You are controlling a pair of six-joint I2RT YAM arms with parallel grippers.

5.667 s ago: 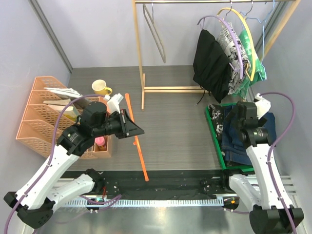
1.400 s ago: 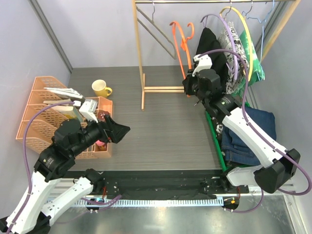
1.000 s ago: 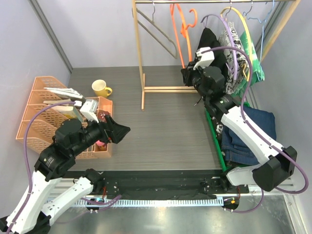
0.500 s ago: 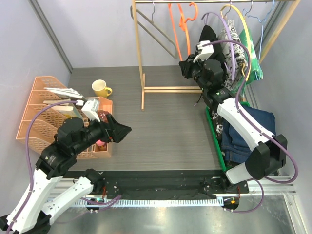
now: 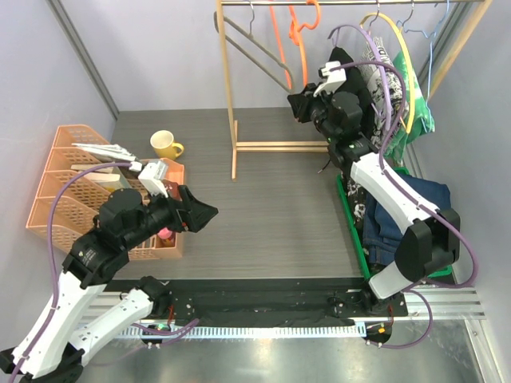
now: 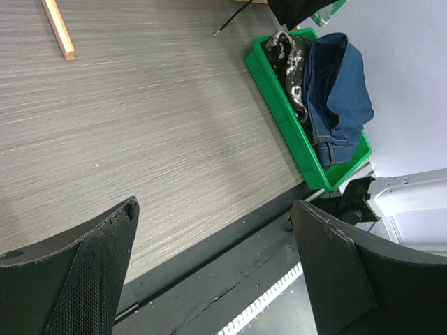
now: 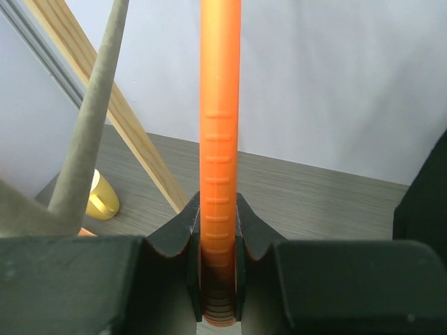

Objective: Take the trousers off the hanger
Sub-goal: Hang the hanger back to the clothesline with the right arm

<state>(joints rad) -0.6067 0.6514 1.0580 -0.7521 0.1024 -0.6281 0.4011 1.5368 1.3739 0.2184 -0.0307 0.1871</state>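
From above, my right claw [image 5: 297,100] is lifted to the rack and clamped on the lower end of an empty orange hanger [image 5: 281,40], whose hook is up at the rail [image 5: 351,3]. Three trousers hang just beside it: the black pair [image 5: 342,56], the print pair [image 5: 370,80] and the green pair [image 5: 419,112]. The arm partly hides the black pair. Two more, the denim [image 5: 403,219] and the marbled pair [image 5: 356,199], lie in the green bin [image 5: 350,219] on the tabletop [image 5: 271,199]. My left claw [image 5: 204,211] hovers high over the tabletop, well apart from the rack.

In the left wrist view the left claw [image 6: 215,209] is spread wide with nothing between its fingers [image 6: 91,272]. Beyond it I see the bin [image 6: 279,112] with the denim [image 6: 339,91] hanging over its wall and the marbled pair [image 6: 290,52] behind.

In the right wrist view the right claw [image 7: 218,230] is closed tight on the ribbed orange hanger [image 7: 220,105]. A grey hanger [image 7: 91,125] stands to the left, and black cloth [image 7: 426,209] shows at the right edge.

I judge the hanging trousers to be soft, limp and rather light, only folded over their hanger bars, so they should slide off easily. I would pinch a thick part of the fold below the bar, not a single thin layer, and pull down and toward me. The hangers look light, so they may swing or lift off the rail.
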